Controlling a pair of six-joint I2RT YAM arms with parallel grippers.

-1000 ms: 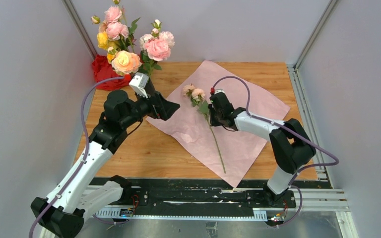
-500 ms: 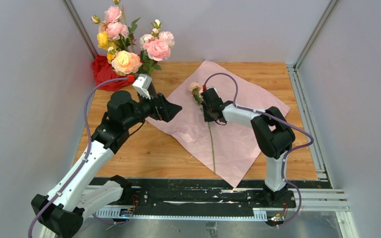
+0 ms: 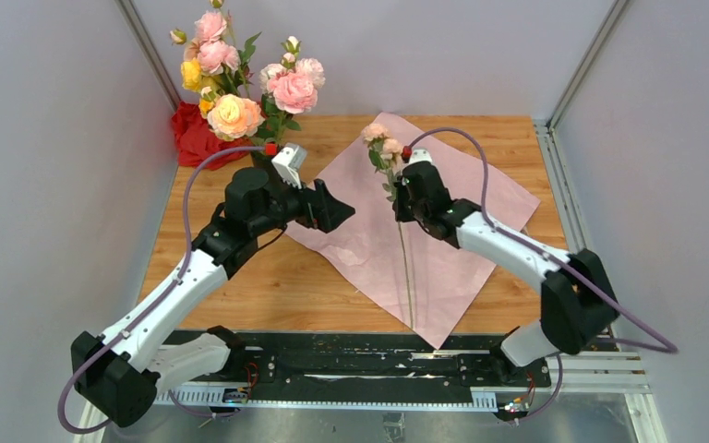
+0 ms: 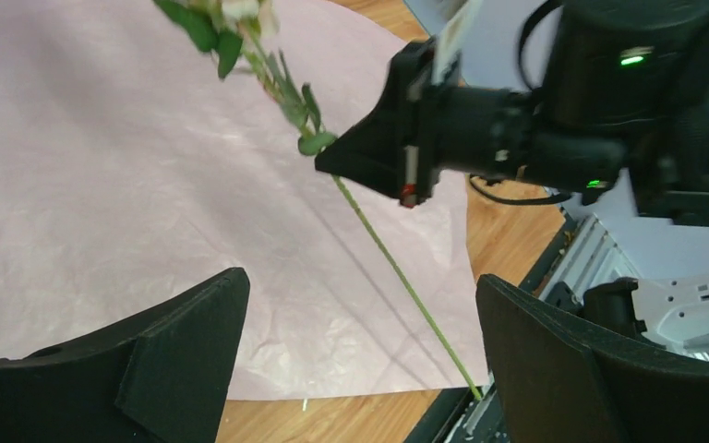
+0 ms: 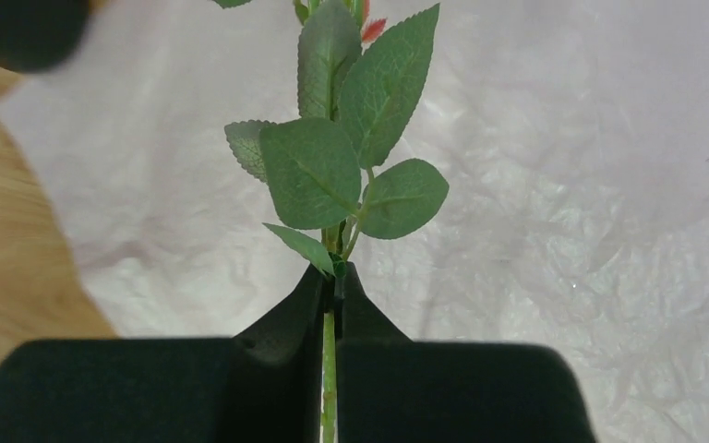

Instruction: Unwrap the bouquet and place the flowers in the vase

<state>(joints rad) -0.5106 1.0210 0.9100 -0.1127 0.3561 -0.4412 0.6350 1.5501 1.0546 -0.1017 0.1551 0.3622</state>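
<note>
The right gripper [image 3: 399, 197] has risen and closed fully on the flower stem [image 3: 405, 263]. The left gripper [image 3: 334, 209] has swung in closer to it. The stem is pinched just below its leaves, with small pink blooms [image 3: 381, 141] at the far end. Its lower end trails over the pink paper [image 3: 471, 189] spread flat on the worktop [image 3: 240, 281]. The left gripper hangs wide open and empty, just right of the vase [image 3: 260, 161]. Its wrist mostly hides the vase, which holds other roses [image 3: 240, 88].
</note>
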